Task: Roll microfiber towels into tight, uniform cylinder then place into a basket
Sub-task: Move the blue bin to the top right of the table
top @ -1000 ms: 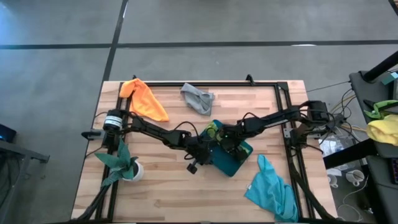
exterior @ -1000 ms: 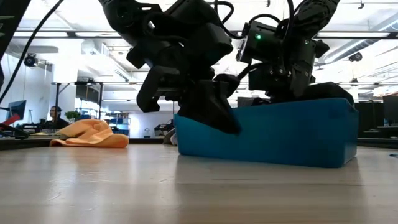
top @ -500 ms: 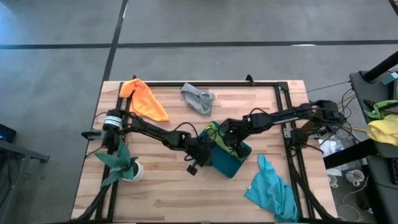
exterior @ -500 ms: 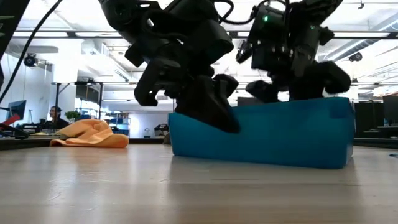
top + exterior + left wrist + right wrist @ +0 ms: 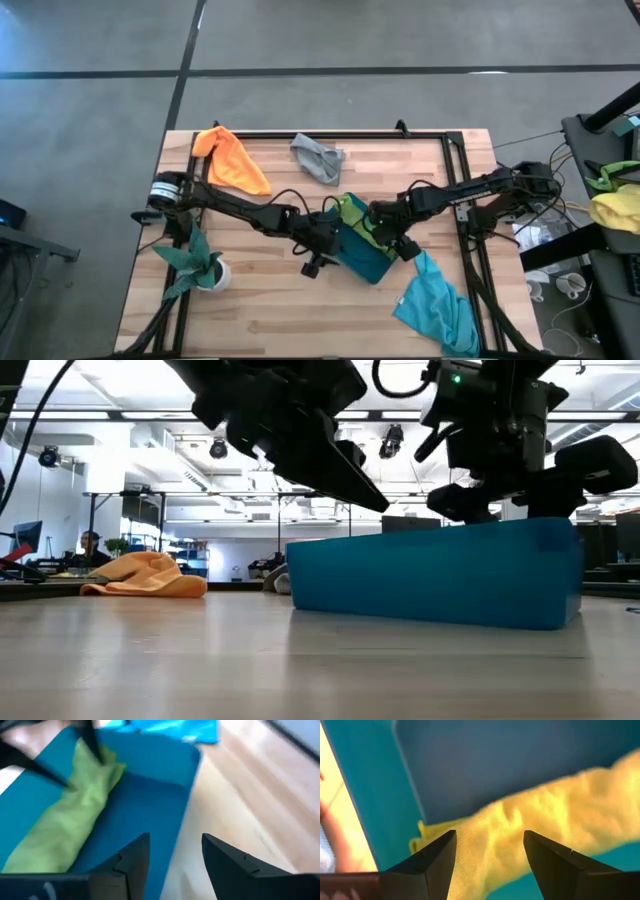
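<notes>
Now the rolled lime-green microfiber towel point(image 5: 65, 820) lay released in the shallow teal plastic basket point(image 5: 362, 258).
Left gripper point(image 5: 170, 857) had just spread empty and lifted; right gripper point(image 5: 490, 855) hovered open; three cloths remained.

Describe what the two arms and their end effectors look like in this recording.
Both arms are black, jointed and slender, with thin black cables looping along them. The left arm has a silver-white ring near its base. Each end effector, left and right, has two dark, flat, angular fingers. A green light glows on the right arm's wrist.
</notes>
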Motion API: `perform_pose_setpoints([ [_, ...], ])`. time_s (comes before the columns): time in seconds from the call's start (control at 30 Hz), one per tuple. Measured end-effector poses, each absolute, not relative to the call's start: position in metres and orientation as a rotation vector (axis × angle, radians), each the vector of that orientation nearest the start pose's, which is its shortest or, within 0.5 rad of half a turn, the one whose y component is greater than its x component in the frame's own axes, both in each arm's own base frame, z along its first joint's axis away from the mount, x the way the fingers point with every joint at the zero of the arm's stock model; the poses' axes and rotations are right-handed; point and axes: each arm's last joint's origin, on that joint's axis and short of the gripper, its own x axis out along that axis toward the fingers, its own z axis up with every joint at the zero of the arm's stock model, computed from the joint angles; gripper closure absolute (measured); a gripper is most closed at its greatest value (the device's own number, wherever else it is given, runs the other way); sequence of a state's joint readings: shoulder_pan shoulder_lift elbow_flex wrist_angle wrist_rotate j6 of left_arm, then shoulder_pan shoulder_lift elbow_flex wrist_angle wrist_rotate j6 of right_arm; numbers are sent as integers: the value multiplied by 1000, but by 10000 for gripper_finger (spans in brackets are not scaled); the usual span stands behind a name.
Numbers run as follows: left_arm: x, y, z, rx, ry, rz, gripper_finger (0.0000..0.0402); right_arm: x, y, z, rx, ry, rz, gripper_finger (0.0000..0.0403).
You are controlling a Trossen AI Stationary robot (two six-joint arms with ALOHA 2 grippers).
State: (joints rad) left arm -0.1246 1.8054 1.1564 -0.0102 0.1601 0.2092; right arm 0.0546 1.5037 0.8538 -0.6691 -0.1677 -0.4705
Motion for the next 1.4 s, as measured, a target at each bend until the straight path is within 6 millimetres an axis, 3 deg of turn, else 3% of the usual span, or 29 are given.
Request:
perform_pose_setpoints([
  [0.07, 383, -51, 209, 145, 631, -303, 236, 256, 20, 167, -339, 1270, 517, 175],
  [0.27, 354, -46, 265, 70, 553, -206, 236, 259, 19, 154, -324, 1339, 521, 175],
  [0.47, 301, -31, 297, 56, 472, -46, 236, 266, 21, 193, -337, 1298, 519, 175],
  [0.57, 268, -16, 291, -62, 386, 35, 236, 268, 20, 207, -349, 1287, 519, 175],
  [0.83, 202, 28, 268, -273, 185, 315, 236, 283, 2, 211, -368, 1165, 417, 175],
  [0.97, 187, 58, 272, -299, 129, 387, 234, 301, -9, 224, -360, 1077, 363, 175],
  [1.23, 170, 135, 281, -279, 141, 472, 177, 361, -28, 230, -317, 1185, 354, 175],
  [1.4, 167, 156, 299, -153, 147, 506, 137, 379, -53, 243, -212, 1249, 280, 175],
])
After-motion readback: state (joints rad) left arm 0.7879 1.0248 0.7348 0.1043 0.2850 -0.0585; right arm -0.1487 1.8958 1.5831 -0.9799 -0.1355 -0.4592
